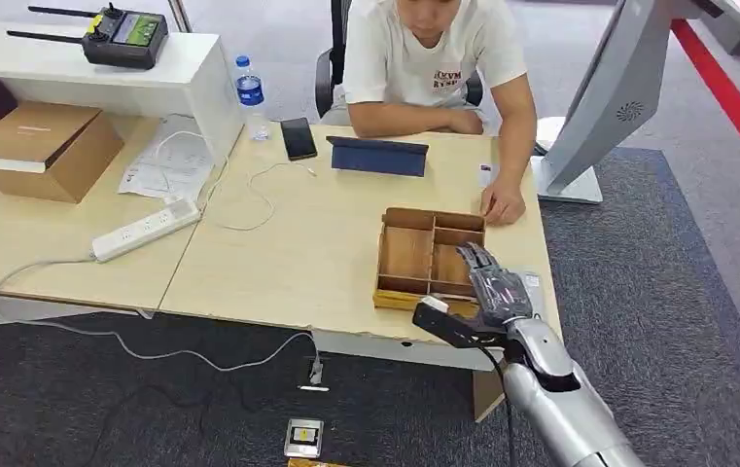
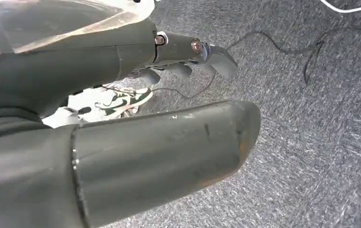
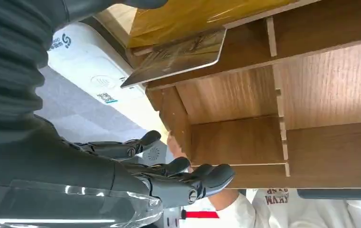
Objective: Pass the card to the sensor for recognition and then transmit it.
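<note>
**Right hand over the wooden tray, card at the thumb**

On the light wooden table (image 1: 307, 253), the largest thing in the scene, a person (image 1: 439, 58) in a white shirt sits at the far side, one hand (image 1: 503, 204) resting on the tabletop just beyond the tray. To the right of the table stands a grey-white machine (image 1: 618, 92) on a flat base. A cardboard box (image 1: 40, 151) lies on the adjoining table to the left, with a white power strip (image 1: 145, 230) near it. A dark tablet (image 1: 379, 156), a black phone (image 1: 299, 137) and a water bottle (image 1: 250, 92) lie along the far edge.

The wooden tray (image 1: 406, 255), divided into compartments, sits near the table's front right corner. The silver right arm rises from below and ends over the tray's near right part, with the right hand (image 1: 492, 287) palm down. In the right wrist view its dark fingers (image 3: 188, 178) reach forward, slightly apart and lightly curled, touching nothing. The card (image 3: 176, 61) lies tilted at the tray's edge beside the thumb; whether the thumb pinches it, I cannot tell.

The left hand (image 2: 121, 137) hangs above grey carpet (image 2: 320, 118), fingers (image 2: 216, 57) loosely curled and holding nothing.
</note>
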